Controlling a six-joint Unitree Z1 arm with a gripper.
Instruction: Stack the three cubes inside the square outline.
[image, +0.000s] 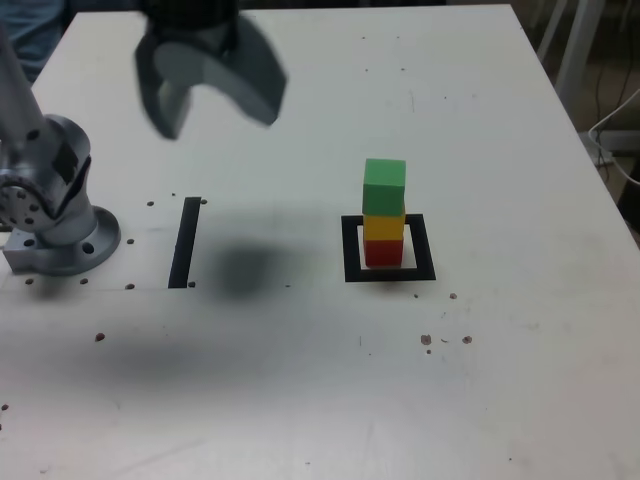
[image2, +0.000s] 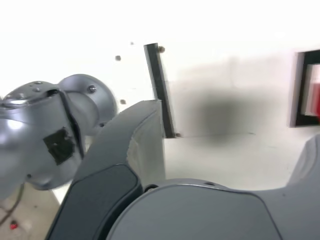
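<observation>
**Observer:** What do you have on the exterior view?

**Operator:** I see a white desk (image: 520, 400) with a tower of three small solid-coloured cubes. The red cube (image: 383, 252) is at the bottom, the yellow cube (image: 384, 226) sits on it, and the green cube (image: 385, 186) is on top. The stack stands upright inside the flat black tape square outline (image: 350, 250), with white desk showing between the red cube and the tape.

**Observer:** And the end effector?

**Operator:** My grey end effector (image: 218, 112) hangs high above the desk at the exterior view's upper left, well apart from the stack. Its jaws are spread wide with nothing between them. A dark blurred shadow (image: 245, 270) lies on the desk between the tower and a straight black tape strip (image: 185, 242).

**Observer:** Anything else nearby?

**Operator:** The arm's round silver base (image: 60, 225) is bolted down at the exterior view's left edge, just beside the strip. Small dark specks dot the desk.

**Observer:** Does the wrist view add anything?

**Operator:** It shows the strip (image2: 160, 90), the base (image2: 45, 130), and a corner of the outline (image2: 299, 90) with a blurred sliver of red inside.
</observation>
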